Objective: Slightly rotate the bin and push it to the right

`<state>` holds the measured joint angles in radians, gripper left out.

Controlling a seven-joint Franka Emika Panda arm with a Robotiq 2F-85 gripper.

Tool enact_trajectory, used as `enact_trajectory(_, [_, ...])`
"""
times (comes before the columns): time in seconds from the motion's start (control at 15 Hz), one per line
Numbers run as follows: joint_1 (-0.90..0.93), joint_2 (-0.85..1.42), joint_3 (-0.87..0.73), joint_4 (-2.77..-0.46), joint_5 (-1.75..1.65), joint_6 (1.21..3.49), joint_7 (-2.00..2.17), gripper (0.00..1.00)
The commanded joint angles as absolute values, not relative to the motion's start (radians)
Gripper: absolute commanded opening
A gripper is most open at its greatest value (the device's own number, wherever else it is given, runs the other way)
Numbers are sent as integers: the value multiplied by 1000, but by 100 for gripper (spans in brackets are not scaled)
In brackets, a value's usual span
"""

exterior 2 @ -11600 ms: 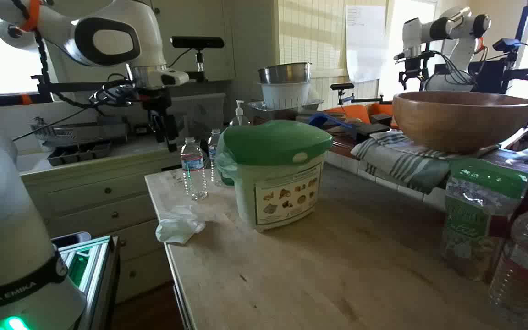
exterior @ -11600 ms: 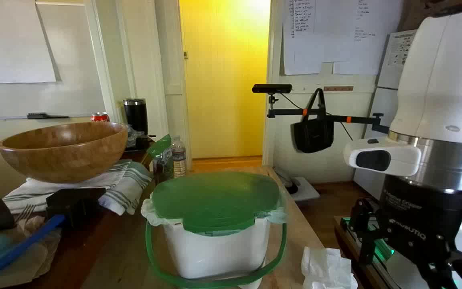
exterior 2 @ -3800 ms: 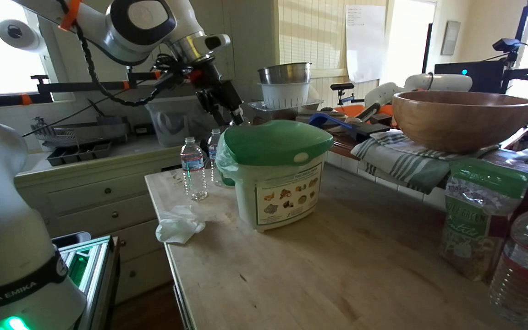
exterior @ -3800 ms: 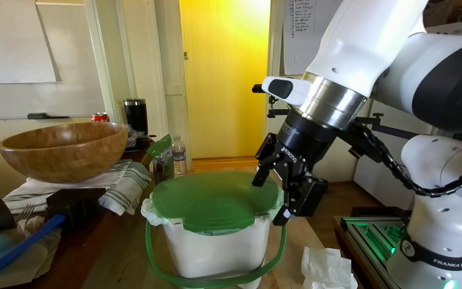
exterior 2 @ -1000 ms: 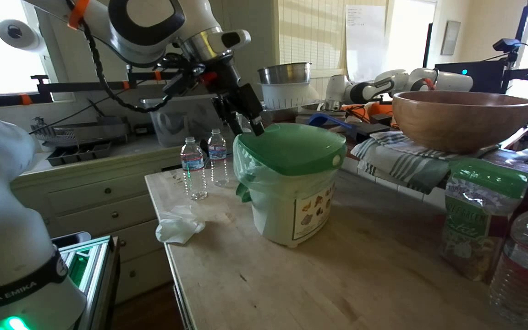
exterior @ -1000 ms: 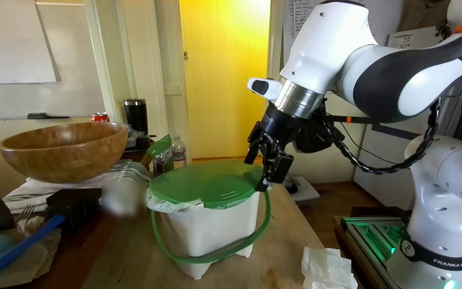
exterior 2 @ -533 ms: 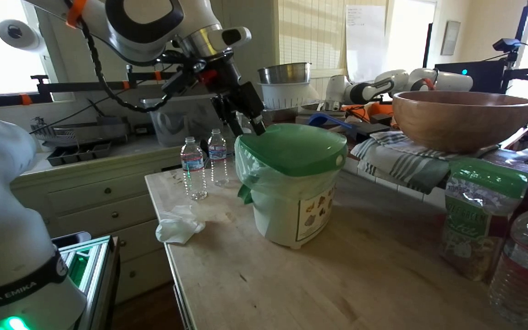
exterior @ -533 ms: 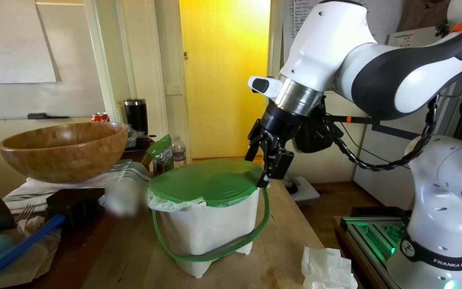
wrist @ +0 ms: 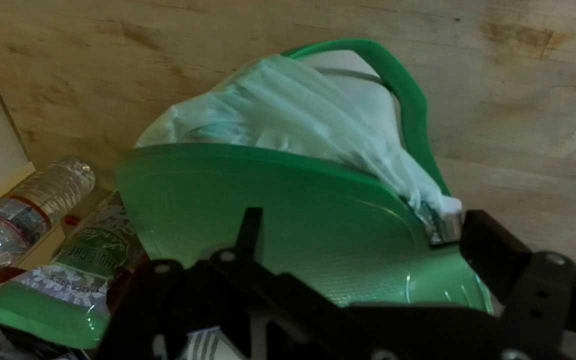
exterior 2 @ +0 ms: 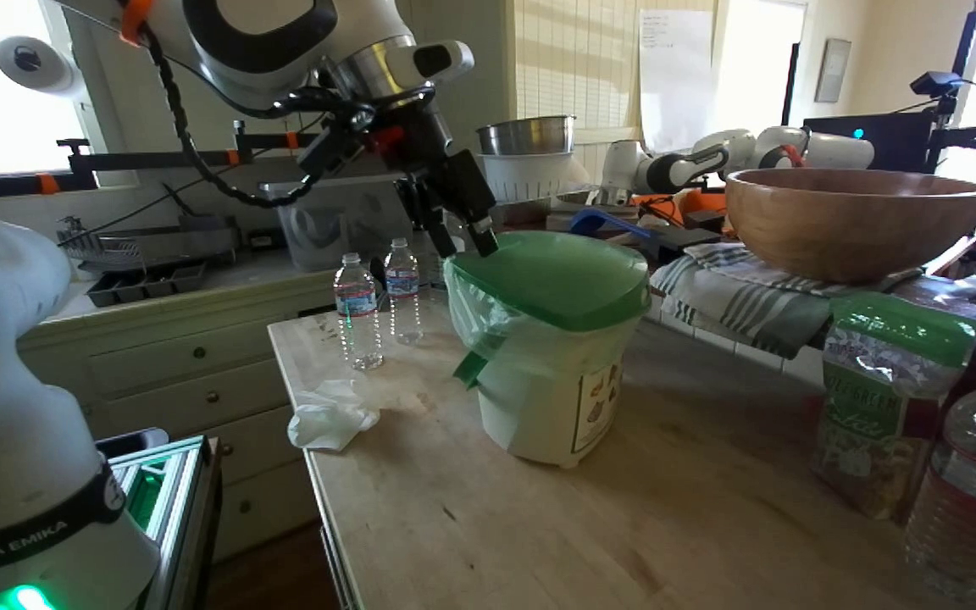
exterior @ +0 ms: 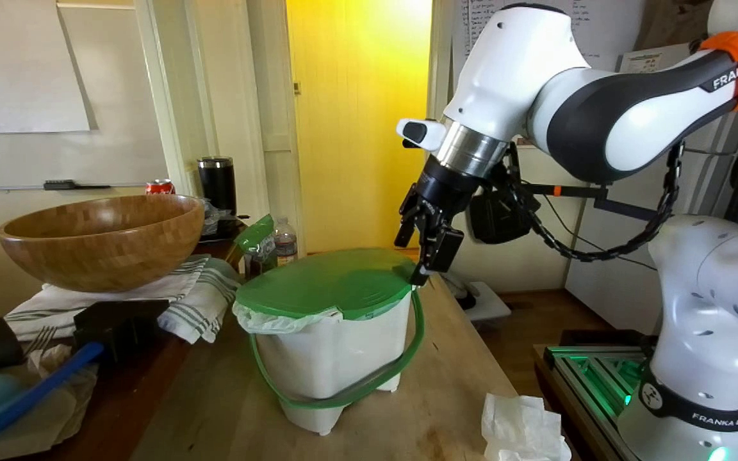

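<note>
The bin (exterior: 337, 358) stands upright on the wooden table in both exterior views (exterior 2: 539, 407). It is white with a closed green lid (exterior: 324, 285), a green handle (exterior: 417, 333) hanging down and a thin liner bag showing under the lid edge. My gripper (exterior: 410, 259) is open and tilted, with its tips at the bin's rim; it also shows above the lid edge (exterior 2: 466, 247). In the wrist view the gripper (wrist: 363, 220) spans the lid (wrist: 268, 195), one finger over it and the other beside the rim corner. Nothing is between the fingers; exact contact is hard to tell.
Crumpled white paper (exterior: 523, 429) lies at the table edge. Two water bottles (exterior 2: 358, 313) (exterior 2: 403, 292) stand behind the bin. A green snack bag (exterior 2: 890, 407) and a bottle (exterior 2: 975, 483) stand at the right. A wooden bowl (exterior 2: 856, 224) sits on a striped towel (exterior 2: 751, 296).
My gripper has come over to the bin's rim. The bin has turned and slid across the table, and over the last second it turned and slid slightly further with the gripper.
</note>
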<state>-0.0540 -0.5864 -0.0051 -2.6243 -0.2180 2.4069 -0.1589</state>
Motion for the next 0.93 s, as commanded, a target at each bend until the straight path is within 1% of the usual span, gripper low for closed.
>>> enact_trajectory(0.0, [-78, -589, -31, -2622, -247, 2384, -176, 100])
enact_trajectory(0.67, [-152, -589, -63, -2600, -283, 2390, -168, 100])
enact_trajectory(0.87, [-117, -619, -64, -2607, -249, 2342, -200, 100])
